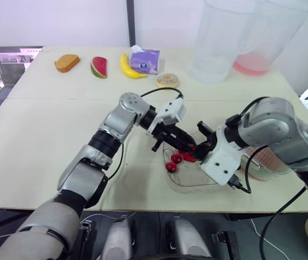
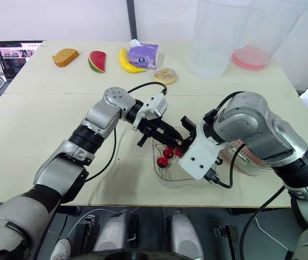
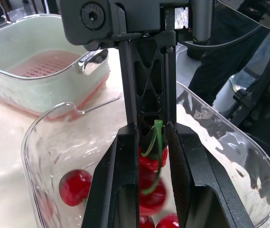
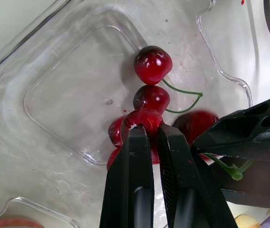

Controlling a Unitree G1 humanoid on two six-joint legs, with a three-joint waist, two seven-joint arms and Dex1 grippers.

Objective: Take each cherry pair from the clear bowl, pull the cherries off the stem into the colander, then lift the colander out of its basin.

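Glossy, smooth dark red cherries (image 4: 153, 64), clear shiny plastic bowl (image 3: 229, 137), my right gripper (image 4: 148, 130) in matt black plastic, smooth pale green plastic basin (image 3: 25, 92) with a soft sheen, pink perforated plastic colander (image 3: 47, 69), matt pale wood-look tabletop (image 1: 45, 141)

Bright, even light; glare on clear bowl (image 4: 54, 104).

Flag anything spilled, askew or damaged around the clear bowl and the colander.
Nothing stands out. The cherries all lie inside the clear bowl, none spilled beside it, and the colander sits level in its basin. The left gripper holds a stem; the right gripper pinches a cherry.
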